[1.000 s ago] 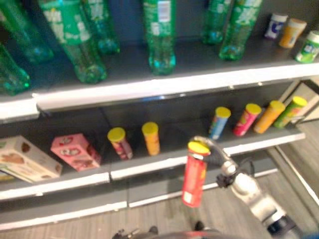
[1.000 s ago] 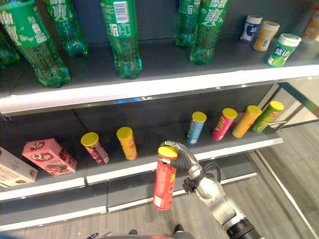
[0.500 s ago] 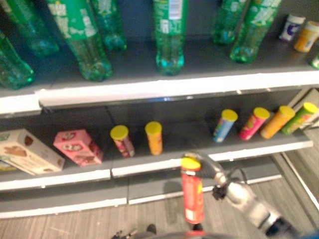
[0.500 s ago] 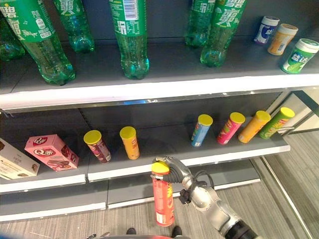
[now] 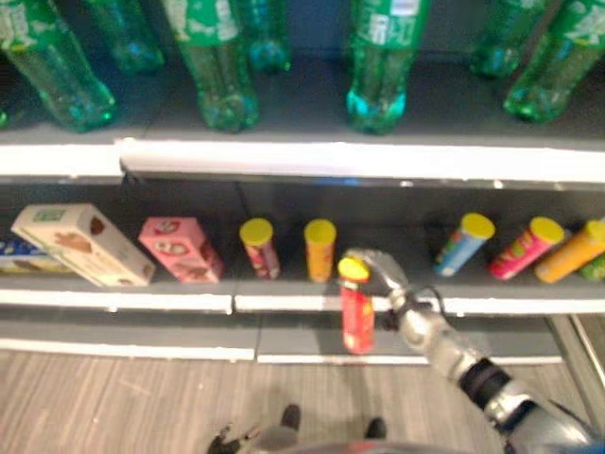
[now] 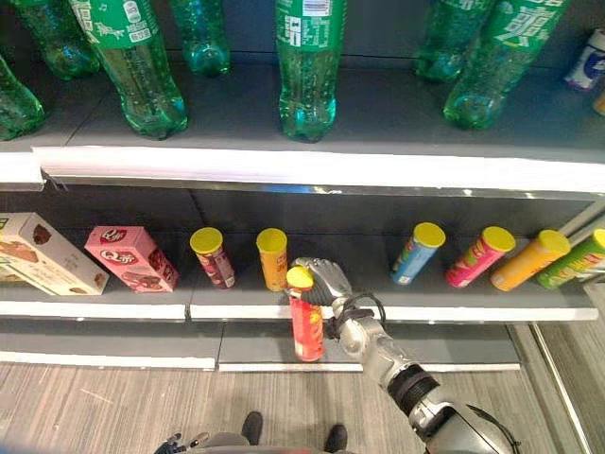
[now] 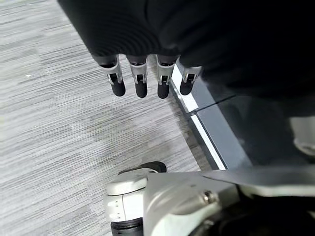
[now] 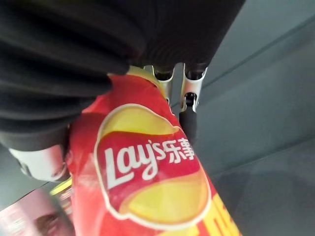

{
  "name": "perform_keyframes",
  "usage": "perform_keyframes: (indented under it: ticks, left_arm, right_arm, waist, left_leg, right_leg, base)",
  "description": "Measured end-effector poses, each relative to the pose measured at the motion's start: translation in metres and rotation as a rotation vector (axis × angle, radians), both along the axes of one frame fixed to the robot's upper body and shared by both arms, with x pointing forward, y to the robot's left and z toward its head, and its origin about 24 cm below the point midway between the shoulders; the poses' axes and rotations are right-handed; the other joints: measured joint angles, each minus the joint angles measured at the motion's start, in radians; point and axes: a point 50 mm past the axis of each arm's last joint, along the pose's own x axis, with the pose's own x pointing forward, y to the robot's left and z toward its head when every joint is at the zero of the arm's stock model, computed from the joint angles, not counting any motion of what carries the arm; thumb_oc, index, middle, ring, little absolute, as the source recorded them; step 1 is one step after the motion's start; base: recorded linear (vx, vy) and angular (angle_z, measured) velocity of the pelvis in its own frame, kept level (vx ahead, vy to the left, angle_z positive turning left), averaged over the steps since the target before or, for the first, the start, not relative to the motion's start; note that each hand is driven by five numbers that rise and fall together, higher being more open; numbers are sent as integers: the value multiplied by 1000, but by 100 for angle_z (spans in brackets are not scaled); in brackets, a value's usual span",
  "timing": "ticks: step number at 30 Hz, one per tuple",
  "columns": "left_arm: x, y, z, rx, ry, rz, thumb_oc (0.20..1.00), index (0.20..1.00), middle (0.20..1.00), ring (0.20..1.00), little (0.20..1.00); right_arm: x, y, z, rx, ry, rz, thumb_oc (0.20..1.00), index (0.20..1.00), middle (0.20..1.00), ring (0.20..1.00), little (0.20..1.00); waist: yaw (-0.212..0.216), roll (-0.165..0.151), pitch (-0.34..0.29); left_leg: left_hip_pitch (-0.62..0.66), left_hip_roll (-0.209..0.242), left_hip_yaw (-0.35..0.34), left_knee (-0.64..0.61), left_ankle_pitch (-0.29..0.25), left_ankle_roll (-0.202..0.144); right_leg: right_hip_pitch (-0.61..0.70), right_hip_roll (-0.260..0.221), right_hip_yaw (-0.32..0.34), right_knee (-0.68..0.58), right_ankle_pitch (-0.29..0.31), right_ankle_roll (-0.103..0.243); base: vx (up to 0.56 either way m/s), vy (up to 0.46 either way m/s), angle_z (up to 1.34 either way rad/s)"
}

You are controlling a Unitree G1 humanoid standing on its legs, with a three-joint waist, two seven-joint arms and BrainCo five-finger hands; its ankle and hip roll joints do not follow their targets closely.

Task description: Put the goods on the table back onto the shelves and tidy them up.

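- the green bottles on the upper shelf are cut off above their labels, so their caps cannot be seen.
- at the right end of the lower shelf the green can runs out of view.
- in the right wrist view the dark palm shows above the red chip can; two metal fingers show past the can's top.
- the right hand reaches up from the lower right, forearm slanting toward the lower shelf, fingers curled over the yellow lid end of the red chip can and clamped on it.
- the can hangs upright in that grip in front of the lower shelf's front edge, its base down by the white strip of the bottom ledge, just right of the orange can.
- whether the can's base touches anything cannot be told.
- the left hand hangs low over the grey striped floor, fingers straight, side by side and holding nothing.
- writing on the can and boxes is not read off here; the pink box and the cream biscuit box lie tilted toward the lower shelf's left end.
- the maroon can leans beside the orange one.
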Motion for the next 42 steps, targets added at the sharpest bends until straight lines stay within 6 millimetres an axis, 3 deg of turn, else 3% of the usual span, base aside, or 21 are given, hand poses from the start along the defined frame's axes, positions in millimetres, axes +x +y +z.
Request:
perform_keyframes:
  ticks: [3,6,15,21,24,35,42]
  left_arm:
    - [6,-4,0,13,-24,-18,1000,1000,1000,1000,1000]
    - [15,-4,2,20,-47,-23,1000,1000,1000,1000,1000]
    - [18,-8,2,42,-64,-49,1000,1000,1000,1000,1000]
    - [34,-13,5,91,-125,-124,1000,1000,1000,1000,1000]
    - [41,-19,7,110,-166,-153,1000,1000,1000,1000,1000]
    - [60,-30,13,136,-266,-178,1000,1000,1000,1000,1000]
    - [66,-31,16,155,-309,-205,1000,1000,1000,1000,1000]
  right_arm:
    - [10,-3,14,10,-120,-41,200,200,200,200,200]
    - [17,-19,25,17,-200,-126,200,200,200,200,200]
    - [17,-32,34,-51,-365,-182,200,200,200,200,200]
    - [28,-37,47,-73,-478,-215,200,200,200,200,200]
    - [36,-41,66,-90,-586,-221,200,200,200,200,200]
    - [42,-69,89,-204,-723,-287,200,200,200,200,200]
    - [44,-79,98,-217,-767,-340,200,200,200,200,200]
  waist:
    - [7,21,28]
    - [14,24,53]
    - [14,38,68]
    - [21,78,92]
    - [28,106,112]
    - [41,157,150]
    - [38,160,157]
  left_leg:
    - [-16,5,-7,0,6,-7]
    - [-30,11,-28,0,11,-15]
    - [-45,14,-30,0,12,-17]
    - [-106,13,-55,0,30,-20]
    - [-142,12,-58,1,39,-22]
    - [-193,9,-67,1,44,-24]
    - [-207,8,-60,1,44,-24]
  right_leg:
    - [-11,5,-12,0,0,-1]
    - [-15,13,-30,0,-4,-6]
    - [-28,17,-30,0,-5,-8]
    - [-82,17,-54,0,0,-12]
    - [-114,17,-58,0,7,-14]
    - [-160,15,-70,0,7,-13]
    - [-177,15,-64,0,7,-13]
  base:
    - [-5,-65,12]
    - [35,-45,17]
    - [-14,-42,1]
    - [-58,-31,13]
    - [-57,-12,3]
    - [-31,-4,3]
    - [-6,1,-1]
